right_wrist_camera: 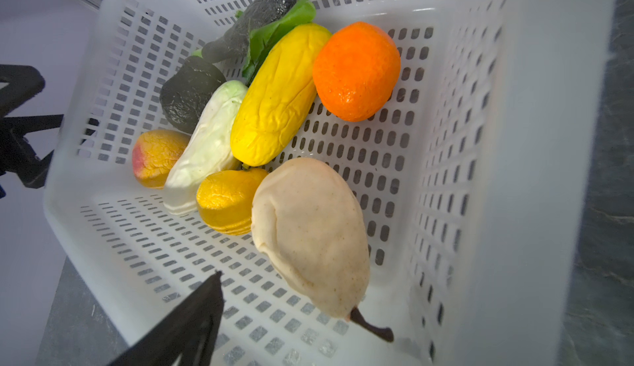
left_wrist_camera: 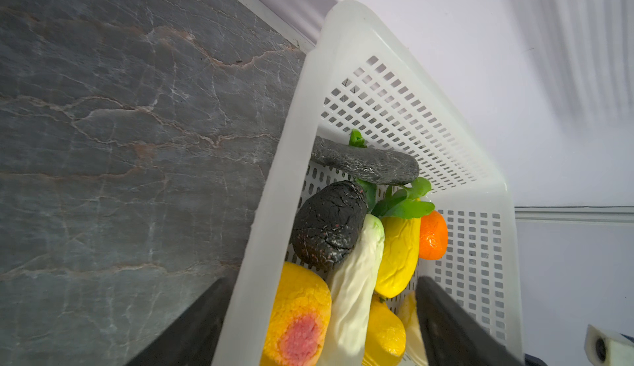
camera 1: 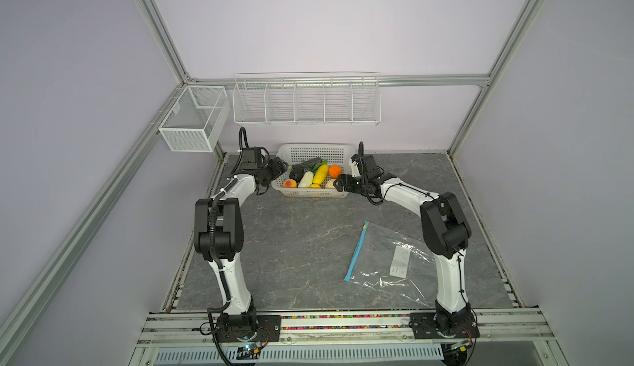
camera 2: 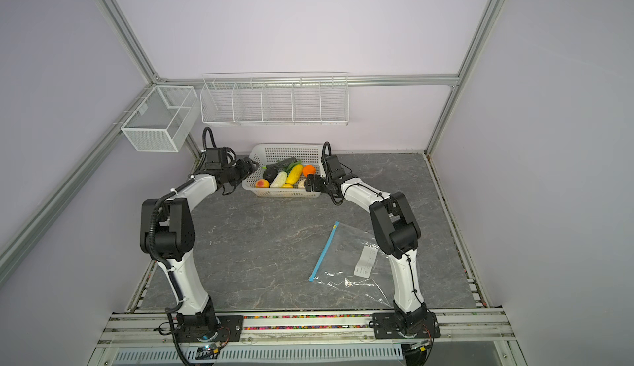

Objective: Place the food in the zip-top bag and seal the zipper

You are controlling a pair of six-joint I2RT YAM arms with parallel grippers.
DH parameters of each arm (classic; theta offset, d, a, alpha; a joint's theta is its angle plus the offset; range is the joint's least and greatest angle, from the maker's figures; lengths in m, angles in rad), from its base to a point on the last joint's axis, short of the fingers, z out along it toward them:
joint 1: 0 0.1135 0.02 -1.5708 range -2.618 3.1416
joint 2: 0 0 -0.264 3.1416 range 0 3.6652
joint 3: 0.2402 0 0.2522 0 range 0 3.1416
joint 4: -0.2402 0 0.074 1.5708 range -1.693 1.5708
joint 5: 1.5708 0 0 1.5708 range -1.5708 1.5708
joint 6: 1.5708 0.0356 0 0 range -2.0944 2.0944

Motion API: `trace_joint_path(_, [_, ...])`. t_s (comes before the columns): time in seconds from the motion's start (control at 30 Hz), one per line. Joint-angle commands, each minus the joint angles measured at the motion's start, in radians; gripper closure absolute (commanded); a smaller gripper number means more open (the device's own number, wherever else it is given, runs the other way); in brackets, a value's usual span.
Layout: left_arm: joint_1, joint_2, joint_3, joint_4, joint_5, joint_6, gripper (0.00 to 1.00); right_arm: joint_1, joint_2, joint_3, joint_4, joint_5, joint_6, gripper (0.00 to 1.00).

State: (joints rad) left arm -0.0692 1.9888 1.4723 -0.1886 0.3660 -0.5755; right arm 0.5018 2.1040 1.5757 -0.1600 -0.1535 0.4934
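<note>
Currently, all the food is found inside the white basket (camera 1: 314, 151) at the back of the table (camera 1: 291, 244): an orange (right_wrist_camera: 356, 71), a long yellow piece (right_wrist_camera: 278, 97), a white piece (right_wrist_camera: 209, 148), a beige pear (right_wrist_camera: 308, 230), a peach (right_wrist_camera: 156, 157), a black piece (right_wrist_camera: 190, 93) and a dark green piece (right_wrist_camera: 254, 21) (green leaves are tucked against it). The left gripper (camera 1: 282, 168) is held wide across the basket's left wall, one finger (left_wrist_camera: 192, 330) outside and one inside, with nothing gripped. The right gripper (camera 1: 338, 181) is spread wide at the basket's near right corner; nothing is held. The clear bag (camera 1: 387, 254) is laid flat well apart from the basket, in front of it, with its blue zipper (camera 1: 356, 251) along the left edge and a white label (camera 1: 399, 261) on top.
</note>
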Motion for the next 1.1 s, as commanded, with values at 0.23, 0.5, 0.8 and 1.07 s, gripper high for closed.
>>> trace_joint_path(0.23, [-0.003, -0.065, -0.040, -0.098, -0.098, 0.073, 0.12, -0.004, -0.101, -0.013, -0.085, 0.114, -0.030, 0.07])
trace_joint_path(0.5, [-0.004, -0.241, -0.223, -0.098, -0.131, 0.034, 0.12, 0.017, -0.293, -0.108, -0.276, 0.391, 0.009, 0.05])
trace_joint_path(0.8, [-0.088, -0.508, -0.508, -0.122, -0.091, -0.009, 0.13, 0.209, -0.389, -0.159, -0.729, 0.785, 0.292, 0.08])
trace_joint_path(1.07, [-0.096, -0.660, -0.724, -0.089, -0.010, -0.047, 0.15, 0.377, -0.277, -0.098, -0.954, 0.833, 0.412, 0.12])
